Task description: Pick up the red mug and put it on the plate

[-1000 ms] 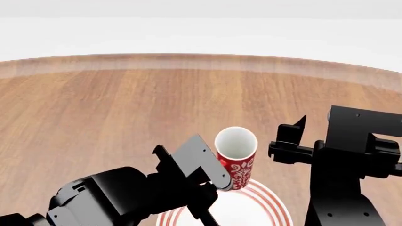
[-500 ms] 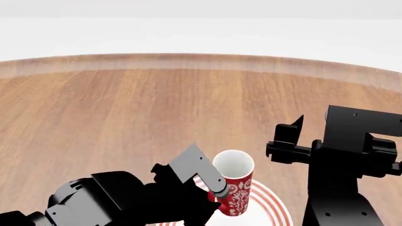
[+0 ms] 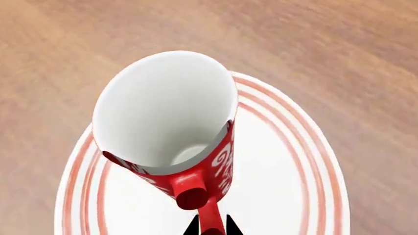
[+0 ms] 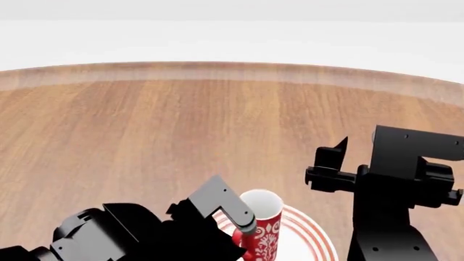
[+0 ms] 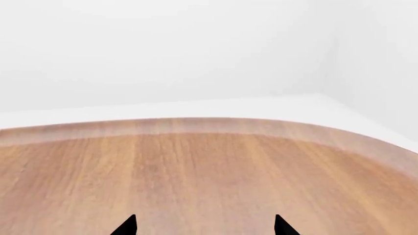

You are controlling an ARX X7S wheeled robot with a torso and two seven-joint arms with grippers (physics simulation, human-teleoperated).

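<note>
Standing upright over the plate [image 4: 308, 234], the red mug [image 4: 262, 228] keeps its long axis close to vertical, mouth open upward and the loop handle turned toward the left gripper [image 3: 212, 229]. In the left wrist view the mug [image 3: 171, 127] shows a white inside, a red wall with white swirly markings, and a red handle that runs straight back between the two dark fingertips, which sit narrowly closed on that handle. The plate [image 3: 294, 166] lies beneath it, white with concentric red rings round its rim and much wider than the mug; whether the mug's base touches the plate cannot be told. In the head view the left gripper [image 4: 243, 231] is pressed against the mug's side at the plate's near left part. The right gripper [image 5: 203, 226] is well apart from both, its two fingertips spread wide with nothing between them, facing bare wooden table [image 5: 209, 171]. From the head camera it [image 4: 330, 163] hangs right of the mug, above the table [image 4: 145, 130].
</note>
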